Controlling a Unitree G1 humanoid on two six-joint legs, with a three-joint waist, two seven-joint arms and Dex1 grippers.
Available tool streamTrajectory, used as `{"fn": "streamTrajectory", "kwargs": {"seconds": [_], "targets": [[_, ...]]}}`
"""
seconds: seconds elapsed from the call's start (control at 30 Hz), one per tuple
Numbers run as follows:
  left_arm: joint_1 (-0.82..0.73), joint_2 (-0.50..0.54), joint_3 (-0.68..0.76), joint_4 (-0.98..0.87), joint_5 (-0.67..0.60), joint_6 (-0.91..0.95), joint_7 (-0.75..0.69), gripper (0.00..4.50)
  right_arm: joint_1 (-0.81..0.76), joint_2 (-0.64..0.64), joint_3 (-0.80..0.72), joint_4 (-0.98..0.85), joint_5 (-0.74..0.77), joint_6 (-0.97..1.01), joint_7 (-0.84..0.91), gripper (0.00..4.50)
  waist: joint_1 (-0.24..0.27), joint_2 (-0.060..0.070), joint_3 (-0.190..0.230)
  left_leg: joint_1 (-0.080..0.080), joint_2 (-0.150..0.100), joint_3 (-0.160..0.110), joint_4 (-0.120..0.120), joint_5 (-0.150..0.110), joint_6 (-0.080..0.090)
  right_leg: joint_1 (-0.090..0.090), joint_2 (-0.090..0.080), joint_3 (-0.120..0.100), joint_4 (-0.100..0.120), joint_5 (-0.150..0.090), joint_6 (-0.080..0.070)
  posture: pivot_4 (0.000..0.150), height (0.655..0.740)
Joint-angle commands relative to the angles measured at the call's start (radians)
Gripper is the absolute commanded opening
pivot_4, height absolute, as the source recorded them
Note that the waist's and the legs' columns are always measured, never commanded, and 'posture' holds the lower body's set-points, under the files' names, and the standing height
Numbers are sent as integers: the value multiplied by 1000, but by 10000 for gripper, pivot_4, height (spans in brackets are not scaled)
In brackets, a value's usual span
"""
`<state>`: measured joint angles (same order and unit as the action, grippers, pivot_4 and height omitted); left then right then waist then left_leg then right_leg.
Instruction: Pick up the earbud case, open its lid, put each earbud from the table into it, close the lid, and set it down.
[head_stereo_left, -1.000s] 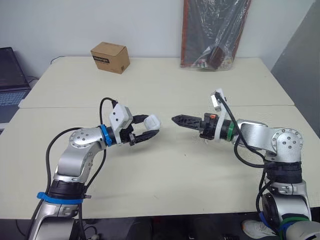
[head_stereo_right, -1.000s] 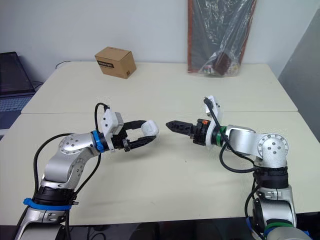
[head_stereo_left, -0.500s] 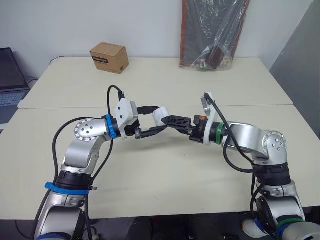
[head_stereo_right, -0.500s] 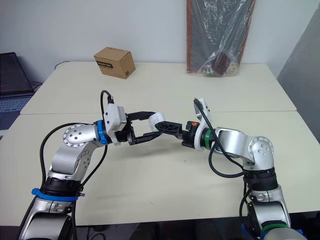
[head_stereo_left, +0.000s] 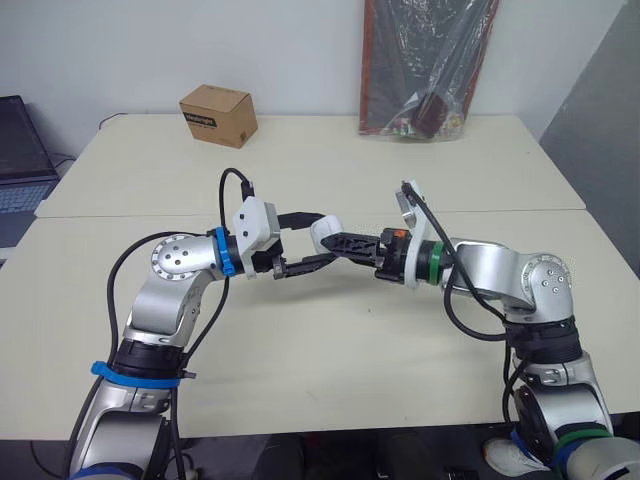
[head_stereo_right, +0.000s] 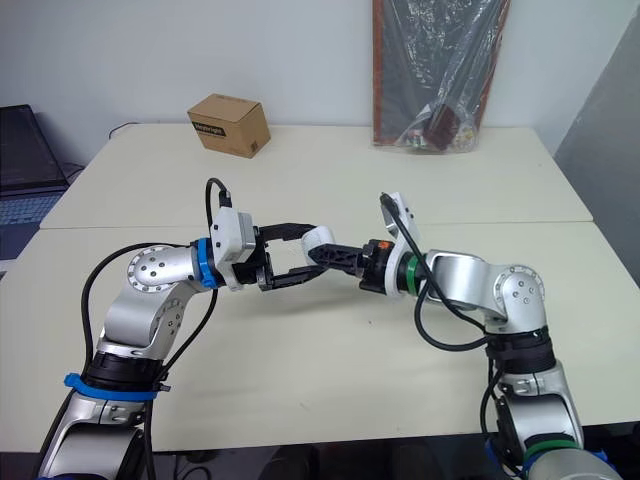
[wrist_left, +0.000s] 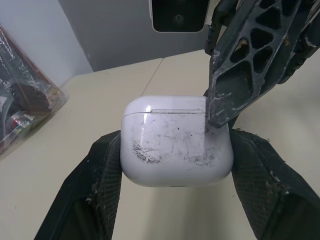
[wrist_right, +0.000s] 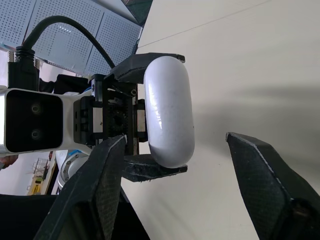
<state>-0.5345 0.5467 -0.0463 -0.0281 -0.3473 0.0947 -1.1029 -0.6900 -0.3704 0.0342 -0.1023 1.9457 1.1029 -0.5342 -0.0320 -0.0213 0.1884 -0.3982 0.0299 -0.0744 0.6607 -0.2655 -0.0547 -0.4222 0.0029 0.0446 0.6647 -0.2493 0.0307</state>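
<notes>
While the left gripper (wrist_left: 176, 152) clamps the scuffed, rounded earbud case (wrist_left: 172, 135), the right gripper (wrist_right: 176, 141) gapes.

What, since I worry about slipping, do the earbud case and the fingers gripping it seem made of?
The earbud case looks like hard glossy white plastic: it reflects light and shows fine scratches and scuffs. The left tool's fingers are black and matte with a grainy pad face, perhaps rubber or printed plastic; the look leaves that open.
</notes>
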Motion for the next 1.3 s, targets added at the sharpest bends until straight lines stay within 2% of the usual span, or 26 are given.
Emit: {"fn": "streamTrajectory", "kwargs": {"seconds": [0.03,0.17,0.27,0.43,0.47,0.77,0.87,1.03,1.17,1.3], "targets": [[-14,1,-1,-43,-18,1,-4,27682,-31,-7,-2,-2,27,-4,20,32416,0,0,0,0,0,0,0,0,0,0,0,0,0,0,0,1500,7400],[-9,0,-6,-49,-20,6,-5,27682,-37,-12,0,5,27,-5,26,32416,0,0,0,0,0,0,0,0,0,0,0,0,0,0,0,1500,7400],[-9,1,-6,-45,-18,2,-7,27682,-39,-15,2,7,27,-8,25,25904,0,0,0,0,0,0,0,0,0,0,0,0,0,0,0,1500,7400],[-16,-2,-2,-37,-17,-1,1,27682,-38,-18,3,2,27,-7,32,8673,0,0,0,0,0,0,0,0,0,0,0,0,0,0,0,1500,7400],[-16,-1,-3,-35,-16,-3,1,27682,-39,-19,4,4,27,-7,34,7543,0,0,0,0,0,0,0,0,0,0,0,0,0,0,0,1500,7400],[-17,-1,-2,-27,-10,-6,8,27682,-45,-20,11,2,27,-1,51,7629,0,0,0,0,0,0,0,0,0,0,0,0,0,0,0,1500,7400],[-16,12,-11,-25,-41,69,-15,27682,-44,-23,14,-2,27,5,58,7629,0,0,0,0,0,0,0,0,0,0,0,0,0,0,0,1500,7400],[-28,23,-2,-28,-60,134,-20,43806,-51,-45,26,1,27,18,73,7629,0,0,0,0,0,0,0,0,0,0,0,0,0,0,0,1500,7400],[-41,69,34,2,-93,178,-61,44460,-86,-116,59,12,5,64,110,7629,0,0,0,0,0,0,0,0,0,0,0,0,0,0,0,1500,7400],[-76,170,38,40,-170,356,-154,44460,-159,-205,105,3,-207,160,300,7629,-1,1,1,0,1,0,0,0,0,-1,2,0,0,0,0,1500,7400]]}}
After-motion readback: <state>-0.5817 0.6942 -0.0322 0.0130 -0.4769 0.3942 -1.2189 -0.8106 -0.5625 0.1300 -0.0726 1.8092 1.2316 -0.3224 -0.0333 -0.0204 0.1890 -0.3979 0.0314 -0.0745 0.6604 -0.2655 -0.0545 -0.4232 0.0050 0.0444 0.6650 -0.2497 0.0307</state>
